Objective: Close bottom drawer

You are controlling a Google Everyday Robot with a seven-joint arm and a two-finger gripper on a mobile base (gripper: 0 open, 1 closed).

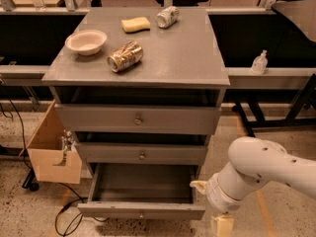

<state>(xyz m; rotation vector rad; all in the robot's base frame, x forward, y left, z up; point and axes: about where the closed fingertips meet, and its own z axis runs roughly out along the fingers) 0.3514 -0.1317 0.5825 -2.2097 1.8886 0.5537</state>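
The bottom drawer (pixel 141 211) of the grey cabinet (pixel 148 58) is pulled out, showing its empty grey inside; its slim front with a small round knob faces me. The middle drawer (pixel 142 154) and top drawer (pixel 138 118) above it are pushed in. My gripper (pixel 210 204) is low at the right, at the end of the white arm (pixel 266 169), just beside the open drawer's right front corner. Most of the gripper is hidden behind the wrist.
On the cabinet top lie a bowl (pixel 86 41), a crushed can (pixel 125 56), a yellow sponge (pixel 136 23) and a silver can (pixel 167 16). A cardboard box (pixel 52 149) stands left of the cabinet, with cables (pixel 66 216) on the floor. A sanitiser bottle (pixel 258 62) stands on the right ledge.
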